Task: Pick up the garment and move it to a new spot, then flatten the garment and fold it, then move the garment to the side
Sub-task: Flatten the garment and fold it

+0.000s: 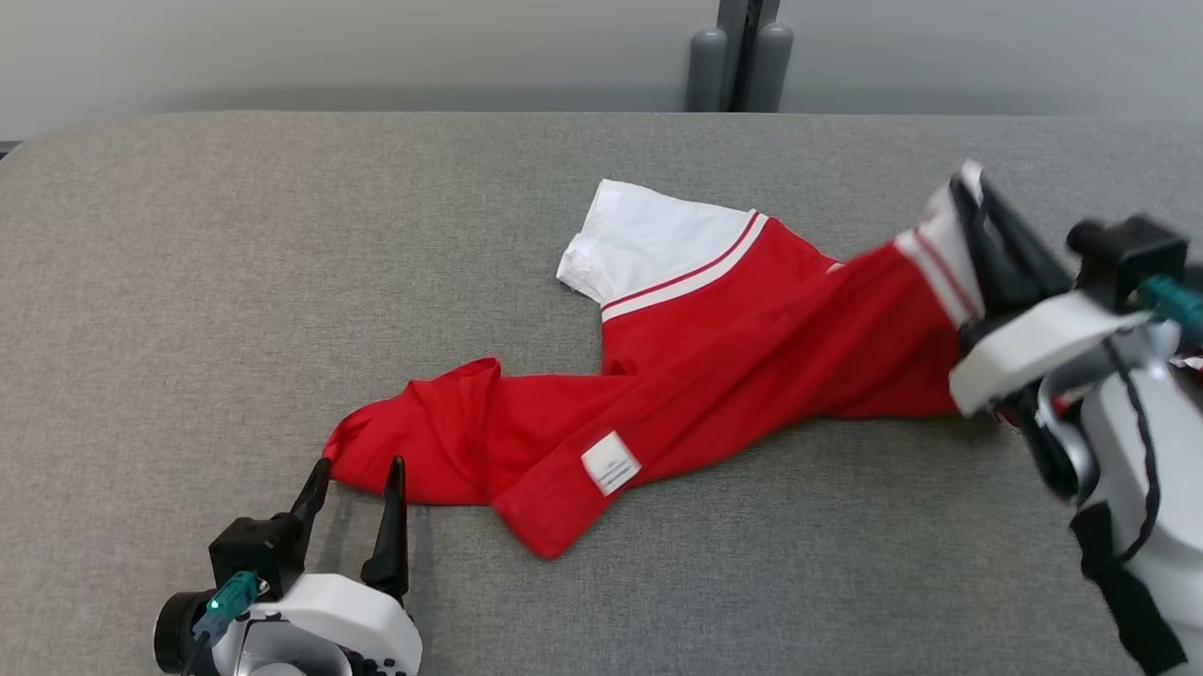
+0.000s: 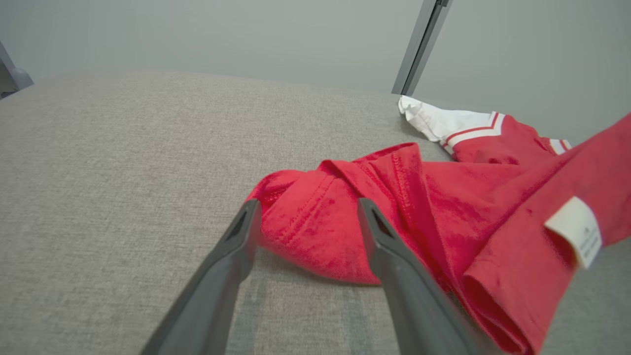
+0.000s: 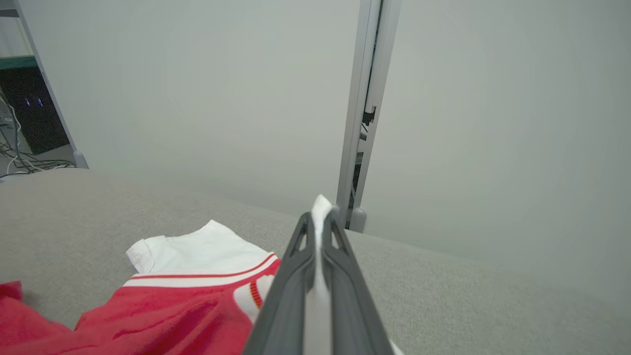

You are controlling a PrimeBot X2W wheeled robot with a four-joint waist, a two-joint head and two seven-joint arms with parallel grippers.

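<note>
While the right forearm (image 1: 1167,468) hides the garment's (image 1: 721,362) right end and its label (image 1: 611,462) is too small to read, grey fabric covers the table (image 1: 214,264), with a pale wall (image 1: 322,28) and post (image 1: 740,53) beyond its far edge. The red garment runs diagonally from near-left to far-right, where the right gripper (image 1: 970,191) pinches a raised white sleeve edge; the left gripper (image 1: 359,467), spread and empty, sits at the bunched near-left corner.

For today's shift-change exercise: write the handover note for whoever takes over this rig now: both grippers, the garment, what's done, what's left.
Right gripper: shut on the white sleeve of the garment, raised off the table.
Left gripper: open, fingers either side of the red bunched end.
The rest lies crumpled on the table.
Done: one grasp.
Left: move, flatten, fold, set aside.
</note>
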